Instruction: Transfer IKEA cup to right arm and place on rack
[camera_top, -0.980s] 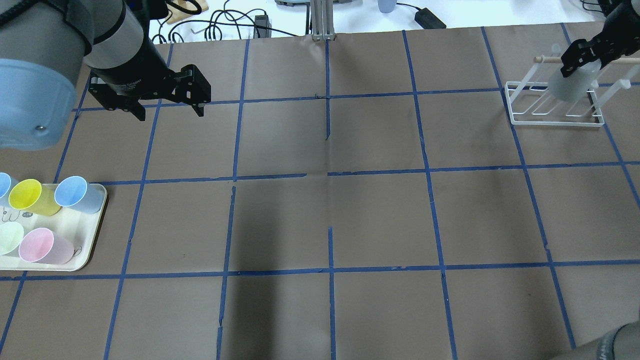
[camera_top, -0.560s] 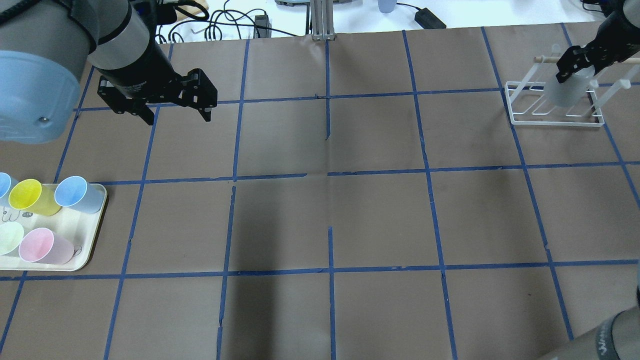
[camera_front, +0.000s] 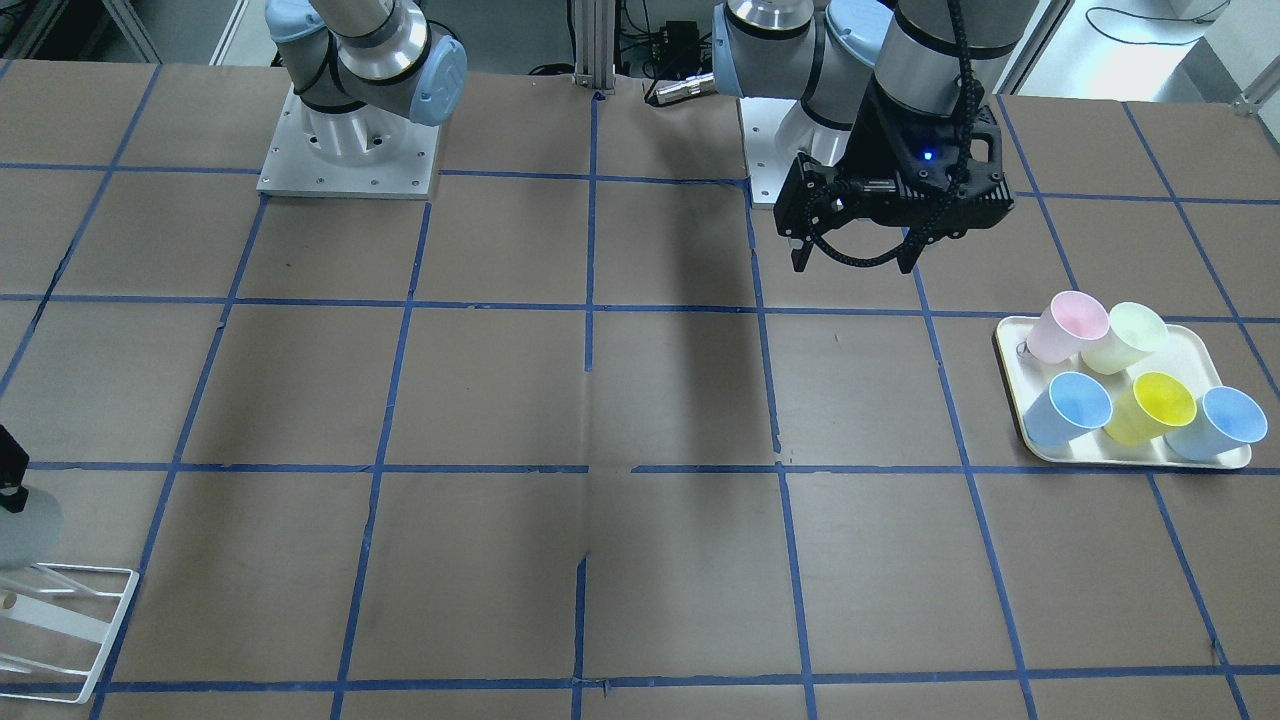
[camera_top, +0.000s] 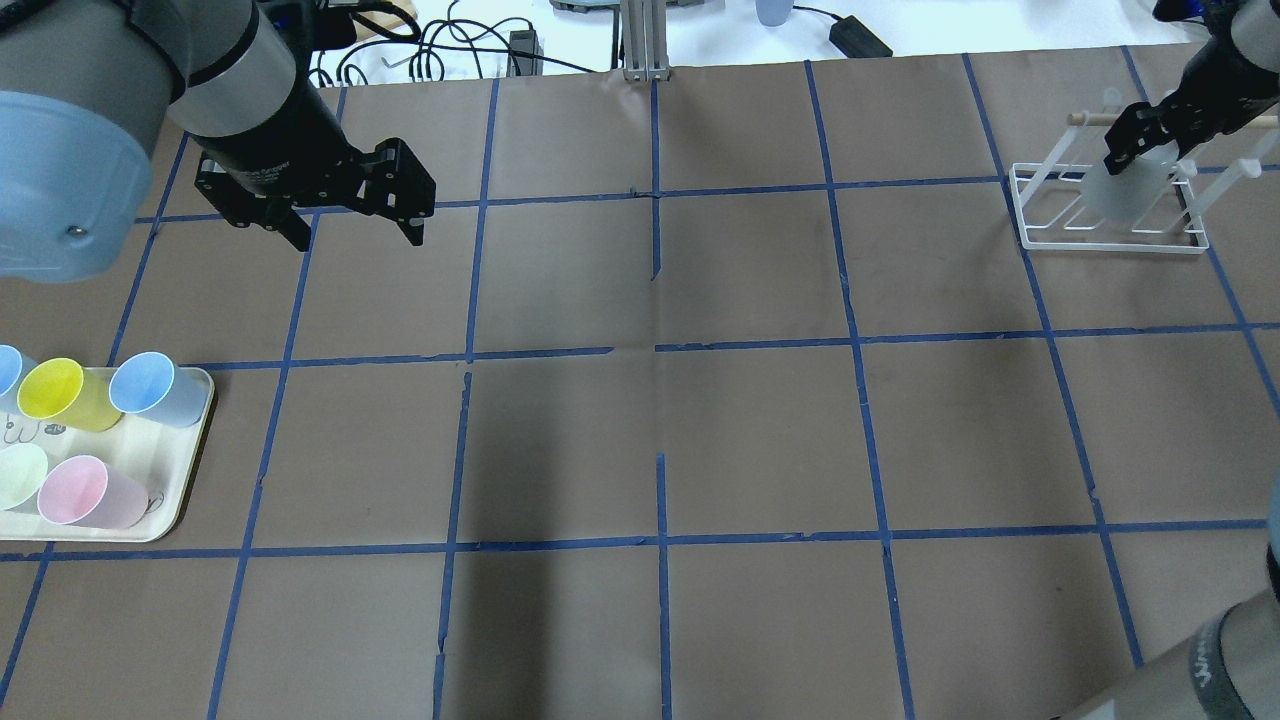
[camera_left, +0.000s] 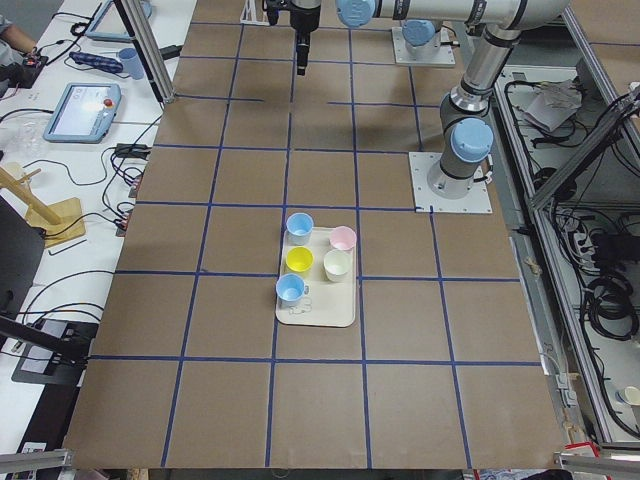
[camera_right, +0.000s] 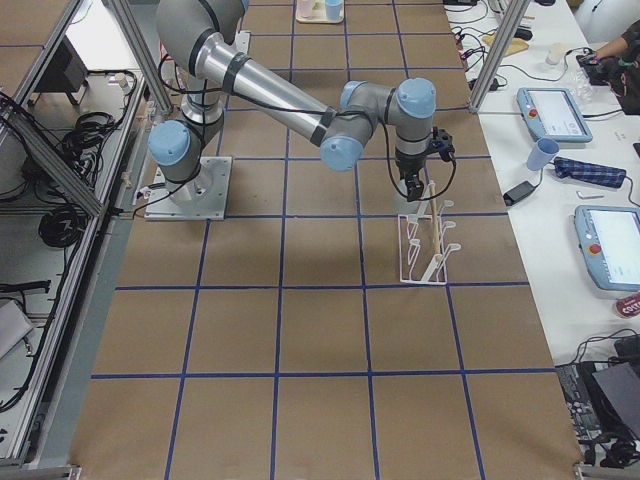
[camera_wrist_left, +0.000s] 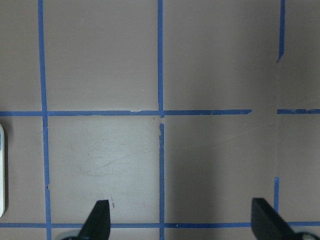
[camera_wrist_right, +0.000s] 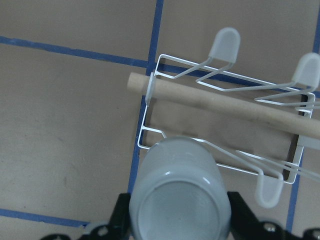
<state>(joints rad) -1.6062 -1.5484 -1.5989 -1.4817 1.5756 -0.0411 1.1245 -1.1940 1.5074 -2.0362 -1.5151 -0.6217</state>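
The pale grey-white IKEA cup (camera_top: 1128, 190) is in my right gripper (camera_top: 1146, 150), which is shut on its narrow closed end. The cup's wide end points down into the white wire rack (camera_top: 1110, 247). In the right wrist view the cup (camera_wrist_right: 180, 200) sits between the fingers (camera_wrist_right: 119, 220), just in front of the rack's wooden peg (camera_wrist_right: 225, 105) and over a slanted rod. The front-facing view shows the cup (camera_front: 25, 530) over the rack (camera_front: 70, 620) at its left edge. My left gripper (camera_top: 357, 235) is open and empty above the table, and shows open in its wrist view (camera_wrist_left: 180, 215).
A cream tray (camera_top: 190, 440) at the near left holds pink (camera_top: 85, 492), pale green (camera_top: 20, 478), yellow (camera_top: 60, 392) and light blue (camera_top: 150, 388) cups. Cables and boxes lie beyond the table's far edge. The brown table has a blue tape grid.
My right gripper has lowered the cup farther into the rack. My left gripper shifted slightly to the right, then stayed still and open.
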